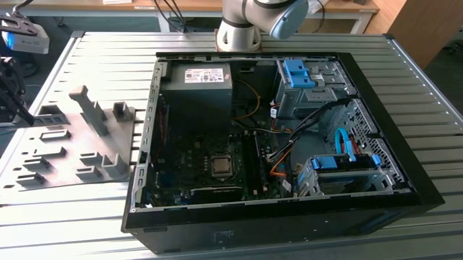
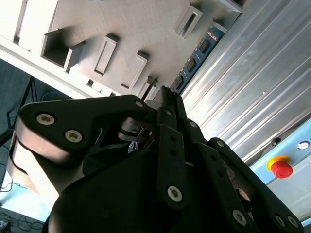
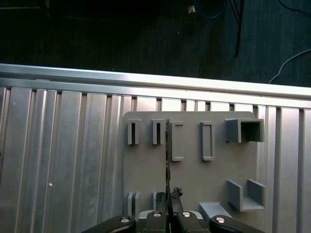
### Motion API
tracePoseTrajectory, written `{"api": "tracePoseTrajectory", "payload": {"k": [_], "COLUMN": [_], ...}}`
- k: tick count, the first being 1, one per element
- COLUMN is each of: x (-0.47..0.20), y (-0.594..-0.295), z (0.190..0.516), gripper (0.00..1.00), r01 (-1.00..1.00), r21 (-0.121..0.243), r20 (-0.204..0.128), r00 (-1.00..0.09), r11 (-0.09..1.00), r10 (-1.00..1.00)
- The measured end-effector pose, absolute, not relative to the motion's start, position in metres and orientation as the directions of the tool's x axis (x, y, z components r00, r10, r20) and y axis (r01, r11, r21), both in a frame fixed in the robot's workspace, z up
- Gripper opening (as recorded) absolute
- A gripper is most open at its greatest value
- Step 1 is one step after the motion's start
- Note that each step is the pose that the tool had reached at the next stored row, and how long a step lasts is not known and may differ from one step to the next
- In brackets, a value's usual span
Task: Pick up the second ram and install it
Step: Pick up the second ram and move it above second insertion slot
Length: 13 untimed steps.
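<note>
1. Gripper [image 3: 168,198] is closed, pinching second ram [image 3: 168,155], seen edge-on.
2. Ram hangs over grey fixture plate [image 3: 204,179], prob. not touching its slots.
3. Open PC case [image 1: 289,230] stands beside plate.

I see the open black computer case [image 1: 289,230] on a ribbed metal table [image 1: 416,86] (grey slotted plate [image 1: 69,150] beside).
</note>
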<state>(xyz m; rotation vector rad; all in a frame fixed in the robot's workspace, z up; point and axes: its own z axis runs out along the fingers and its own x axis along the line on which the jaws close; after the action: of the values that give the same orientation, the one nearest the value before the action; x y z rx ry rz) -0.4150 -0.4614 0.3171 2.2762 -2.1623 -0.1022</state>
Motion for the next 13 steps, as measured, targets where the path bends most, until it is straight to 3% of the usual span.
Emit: {"api": "tracePoseTrajectory", "payload": {"k": [13], "x": [-0.415], "y": [-0.4613], "z": [0.3274], "gripper": [0.14], "r01": [-0.998], "r21": [0.045], "r20": [-0.047], "r00": [0.05], "r11": [-0.052], "r10": [-0.998]}}
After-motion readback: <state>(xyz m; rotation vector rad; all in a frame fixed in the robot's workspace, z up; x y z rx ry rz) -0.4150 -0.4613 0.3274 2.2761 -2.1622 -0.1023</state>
